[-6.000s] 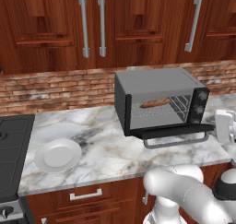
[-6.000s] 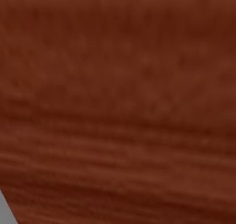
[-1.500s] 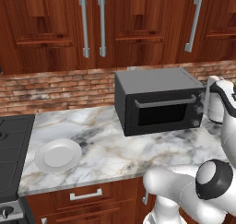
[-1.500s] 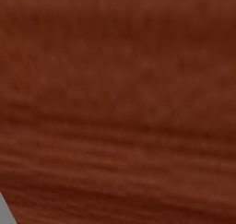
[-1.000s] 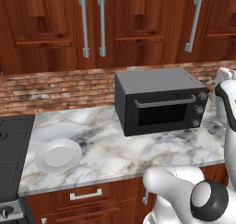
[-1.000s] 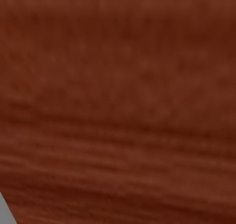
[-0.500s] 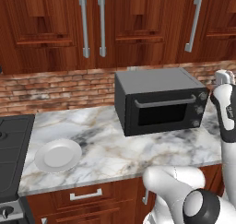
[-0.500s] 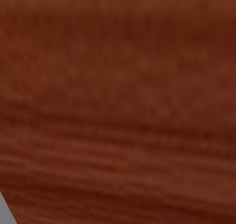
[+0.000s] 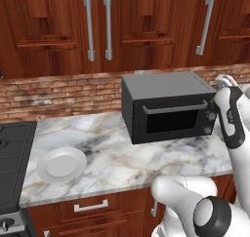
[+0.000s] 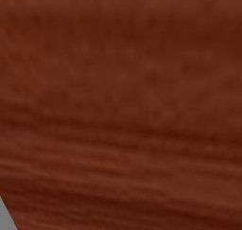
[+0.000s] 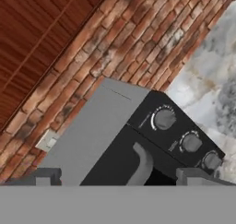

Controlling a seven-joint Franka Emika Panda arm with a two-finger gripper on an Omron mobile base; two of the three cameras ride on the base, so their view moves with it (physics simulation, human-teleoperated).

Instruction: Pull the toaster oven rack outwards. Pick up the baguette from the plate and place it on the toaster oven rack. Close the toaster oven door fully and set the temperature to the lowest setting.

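Now the toaster oven door is seen shut, the plate bare, and the wide-open gripper must be brought onto the temperature knob.

baguette: hidden behind closed toaster oven door | knob markings: too small to read

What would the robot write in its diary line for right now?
door: toaster oven door shut | plate: bare, on counter | gripper: open, holding nothing, facing the oven's knobs | step: temperature setting next
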